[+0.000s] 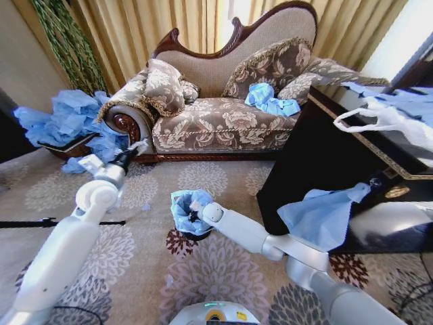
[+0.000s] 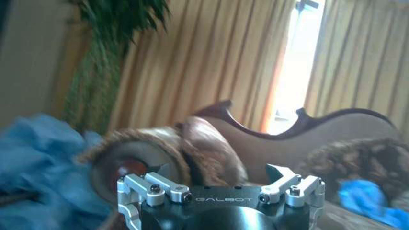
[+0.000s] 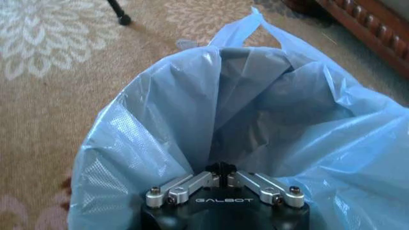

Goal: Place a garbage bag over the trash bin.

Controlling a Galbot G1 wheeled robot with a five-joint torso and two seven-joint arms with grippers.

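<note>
The light-blue garbage bag sits open over the trash bin, whose black base shows just below the film on the carpet. In the right wrist view the garbage bag spreads wide, its mouth facing up. My right gripper is at the bag's rim on the side nearest the cabinet. The right gripper is shut, its tips against the inner film; I see no film pinched. My left gripper is held up near the sofa's arm, and the left gripper is open and empty.
The sofa stands behind with a blue bag on its seat. A heap of blue bags lies at the left. The black cabinet on the right carries a draped blue bag and a white bag. A black rod lies on the carpet.
</note>
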